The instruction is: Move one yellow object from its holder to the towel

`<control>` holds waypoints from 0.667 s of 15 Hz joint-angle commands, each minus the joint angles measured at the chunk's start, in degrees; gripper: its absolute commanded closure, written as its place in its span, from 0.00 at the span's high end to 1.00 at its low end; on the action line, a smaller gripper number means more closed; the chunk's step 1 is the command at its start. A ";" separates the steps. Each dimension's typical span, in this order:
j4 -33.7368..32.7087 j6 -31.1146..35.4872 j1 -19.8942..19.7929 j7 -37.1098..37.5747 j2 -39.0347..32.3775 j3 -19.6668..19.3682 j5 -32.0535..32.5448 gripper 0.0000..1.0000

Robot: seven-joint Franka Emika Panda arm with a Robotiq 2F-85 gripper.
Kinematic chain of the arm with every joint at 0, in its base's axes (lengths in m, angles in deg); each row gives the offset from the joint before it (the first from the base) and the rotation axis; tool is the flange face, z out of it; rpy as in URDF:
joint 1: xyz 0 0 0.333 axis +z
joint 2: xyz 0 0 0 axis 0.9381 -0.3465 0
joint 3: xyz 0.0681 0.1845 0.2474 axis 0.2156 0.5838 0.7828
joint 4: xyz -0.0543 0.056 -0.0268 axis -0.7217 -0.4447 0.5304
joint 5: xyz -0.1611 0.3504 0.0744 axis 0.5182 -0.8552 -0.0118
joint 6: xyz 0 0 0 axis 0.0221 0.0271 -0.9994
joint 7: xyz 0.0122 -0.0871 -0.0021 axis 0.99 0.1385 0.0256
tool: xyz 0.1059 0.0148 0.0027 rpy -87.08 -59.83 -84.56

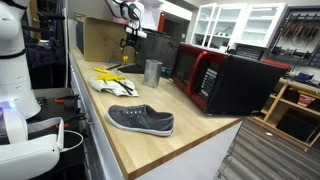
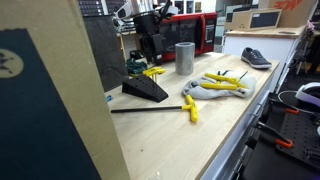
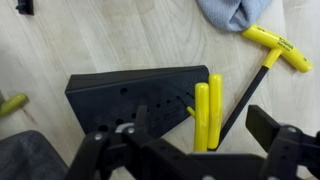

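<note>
Above the holder (image 3: pixel 120 100), the gripper (image 3: pixel 185 150) gapes open — yellow tools (image 3: pixel 207 115) slotted, towel (image 3: pixel 228 12) and T-handle (image 3: pixel 272 42) nearby.

towel (image 3: pixel 228 12): cut by top edge | yellow tool (image 3: pixel 10 103): cut by left edge | hand (image 3: pixel 192 150): blurred

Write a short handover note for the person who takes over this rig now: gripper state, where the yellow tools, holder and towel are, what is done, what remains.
Gripper: open, empty, hovering over the black wedge-shaped plastic holder.
Two yellow-handled tools stand in the holder, between the open fingers in the wrist view.
Crumpled grey cloth towel lies beside the holder; other yellow tools lie on it.
Done: gripper lined up over the handles.
Left: close on one handle, lift it out, lay it on the towel.
</note>
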 commanded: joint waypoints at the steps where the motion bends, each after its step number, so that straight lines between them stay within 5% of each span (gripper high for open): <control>1: -2.84 -1.94 0.82 -0.02 -1.58 -0.47 0.18 1.00; 4: -3.03 -1.17 1.10 0.67 -2.17 -0.63 0.56 1.00; 5: -3.10 -0.99 1.21 1.03 -2.38 -0.73 0.67 0.91; 6: -3.19 -0.96 1.33 1.26 -2.59 -0.80 0.74 0.72; 10: -3.59 -0.96 1.39 1.48 -3.13 -0.86 0.66 0.42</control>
